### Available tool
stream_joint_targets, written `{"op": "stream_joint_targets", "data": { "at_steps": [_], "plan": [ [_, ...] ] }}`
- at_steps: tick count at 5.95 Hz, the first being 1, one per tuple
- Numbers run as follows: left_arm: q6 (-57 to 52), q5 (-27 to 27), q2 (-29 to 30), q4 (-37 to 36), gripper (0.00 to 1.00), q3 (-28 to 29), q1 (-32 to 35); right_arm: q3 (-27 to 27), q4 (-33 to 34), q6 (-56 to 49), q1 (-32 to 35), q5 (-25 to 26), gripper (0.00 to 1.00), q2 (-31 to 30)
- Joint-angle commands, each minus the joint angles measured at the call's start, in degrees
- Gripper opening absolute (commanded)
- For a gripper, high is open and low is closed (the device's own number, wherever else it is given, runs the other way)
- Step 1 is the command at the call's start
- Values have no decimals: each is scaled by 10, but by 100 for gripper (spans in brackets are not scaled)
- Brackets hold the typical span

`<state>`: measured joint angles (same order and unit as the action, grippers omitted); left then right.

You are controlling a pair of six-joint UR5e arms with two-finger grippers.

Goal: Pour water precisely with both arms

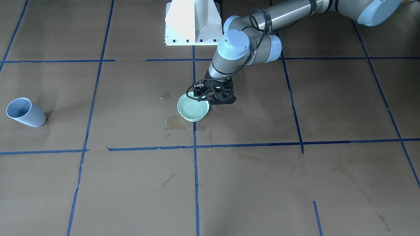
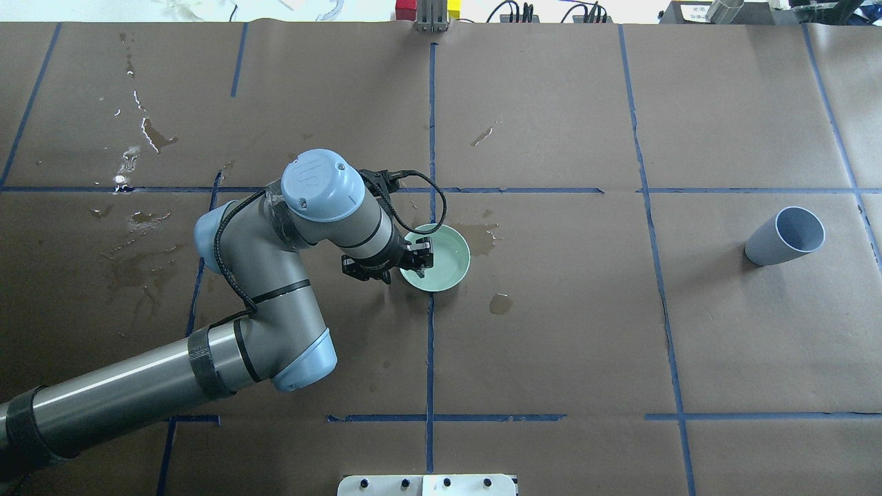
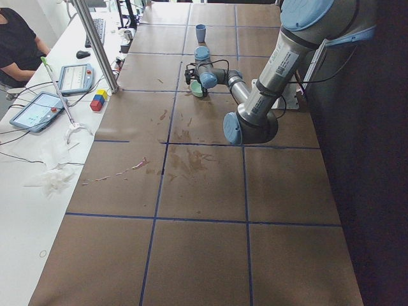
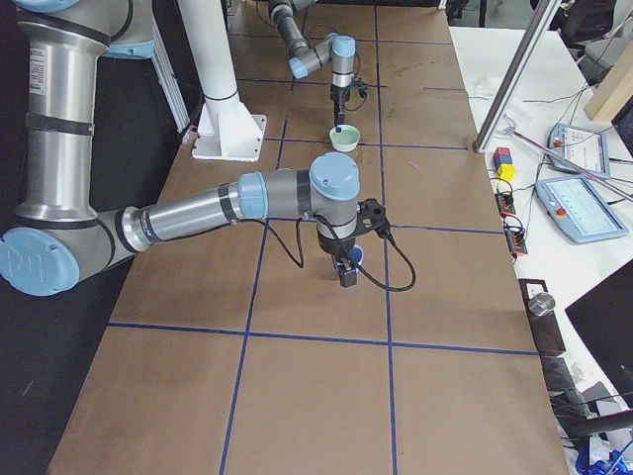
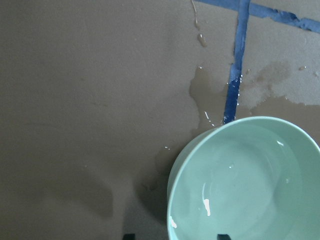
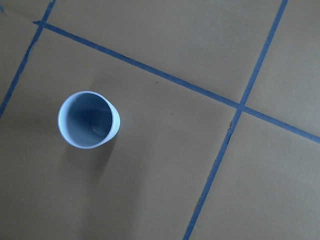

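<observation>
the water (image 5: 250,185) sits in a pale green bowl (image 2: 466,262) near the middle of the brown-papered table (image 2: 565,331), right on a blue tape line. it is clear and shallow, and only a few white glints and a faint sheen mark it. more of it lies spilled on the paper as dark wet patches (image 5: 212,95) beside the bowl.

my left gripper (image 2: 419,260) is down at the bowl's rim on the robot's side. the left wrist camera shows two dark fingertips (image 5: 129,236) spread apart with the bowl wall between them, so i read the jaws as parted, not pinched.

the overhead and front views show nothing of the right arm, only a blue-grey cup (image 2: 785,236) standing upright, well apart from the bowl. the side camera on the robot's right alone shows the right gripper (image 4: 346,275) hanging over that spot, and from there i cannot tell whether it is parted or closed. the right wrist camera looks straight down into the cup, and its fingers do not show.
</observation>
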<state>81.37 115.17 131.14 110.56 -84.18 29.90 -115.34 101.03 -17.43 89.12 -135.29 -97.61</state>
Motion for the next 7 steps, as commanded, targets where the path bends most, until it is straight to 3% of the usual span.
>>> {"op": "stream_joint_targets", "data": {
  "at_steps": [1,2,3,5,7],
  "plan": [
    [6,0,1,18,37,13,2,-14,0,1,0,-1,100,0],
    [5,0,0,19,7,13,5,-15,-1,1,0,0,100,0],
    [3,1,0,19,0,12,14,-15,-1,1,0,0,100,0],
    [0,7,-6,35,0,5,40,-21,-1,1,0,1,100,-1],
    [-12,70,-72,34,0,-48,77,-21,0,1,0,3,100,-2]
  ]
}}
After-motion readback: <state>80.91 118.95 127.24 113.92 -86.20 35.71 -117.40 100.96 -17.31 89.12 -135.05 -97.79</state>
